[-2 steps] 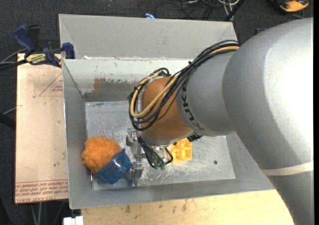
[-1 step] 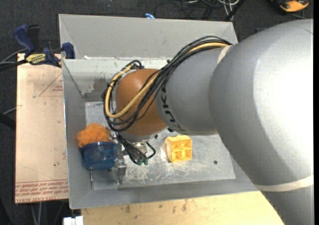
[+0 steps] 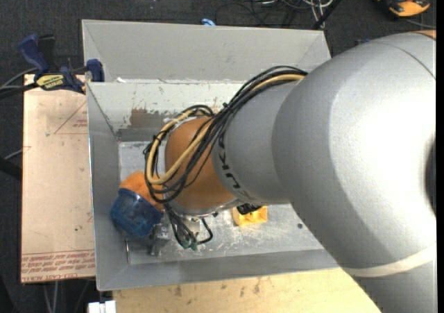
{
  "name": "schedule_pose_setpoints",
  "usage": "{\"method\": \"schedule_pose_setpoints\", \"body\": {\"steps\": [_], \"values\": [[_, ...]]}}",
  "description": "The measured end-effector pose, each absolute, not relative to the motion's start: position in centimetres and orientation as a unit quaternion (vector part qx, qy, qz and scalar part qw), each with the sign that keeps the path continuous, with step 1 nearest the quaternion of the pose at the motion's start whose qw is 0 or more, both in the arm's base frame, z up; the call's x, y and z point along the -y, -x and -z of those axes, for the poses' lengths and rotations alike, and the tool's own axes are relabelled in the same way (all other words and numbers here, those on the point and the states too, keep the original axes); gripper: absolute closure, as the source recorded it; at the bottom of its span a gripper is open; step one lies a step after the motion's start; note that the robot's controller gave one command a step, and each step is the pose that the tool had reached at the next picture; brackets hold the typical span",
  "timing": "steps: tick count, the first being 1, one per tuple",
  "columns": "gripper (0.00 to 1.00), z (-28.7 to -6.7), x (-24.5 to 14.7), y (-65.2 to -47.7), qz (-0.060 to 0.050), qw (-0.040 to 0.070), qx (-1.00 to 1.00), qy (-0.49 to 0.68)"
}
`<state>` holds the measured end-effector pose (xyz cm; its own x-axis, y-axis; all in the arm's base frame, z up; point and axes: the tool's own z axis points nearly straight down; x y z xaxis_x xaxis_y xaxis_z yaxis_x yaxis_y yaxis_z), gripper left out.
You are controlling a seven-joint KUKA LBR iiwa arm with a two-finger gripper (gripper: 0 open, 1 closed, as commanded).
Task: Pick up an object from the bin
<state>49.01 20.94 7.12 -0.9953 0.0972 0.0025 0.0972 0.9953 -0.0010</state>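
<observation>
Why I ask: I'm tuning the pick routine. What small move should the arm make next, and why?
Probably a short lift straight up, to see what comes along. The gripper sits low in the bin's lower-left corner, beside the blue translucent container, and the wrist hides whether it holds anything.

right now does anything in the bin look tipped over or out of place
The blue translucent plastic cup in the lower-left corner of the grey metal bin seems tipped on its side, against an orange rounded thing. Nothing looks spilled.

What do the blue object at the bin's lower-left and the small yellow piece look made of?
Blue object: likely translucent plastic, glossy, with bright highlights. Yellow piece: probably opaque plastic, evenly coloured; mostly hidden by the arm.
</observation>
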Motion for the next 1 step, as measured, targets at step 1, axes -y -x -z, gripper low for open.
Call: {"method": "schedule_pose_setpoints", "body": {"steps": [1], "values": [[1.00,-7.09,-20.96,-48.99,0.000,0.001,0.999,0.049]]}}
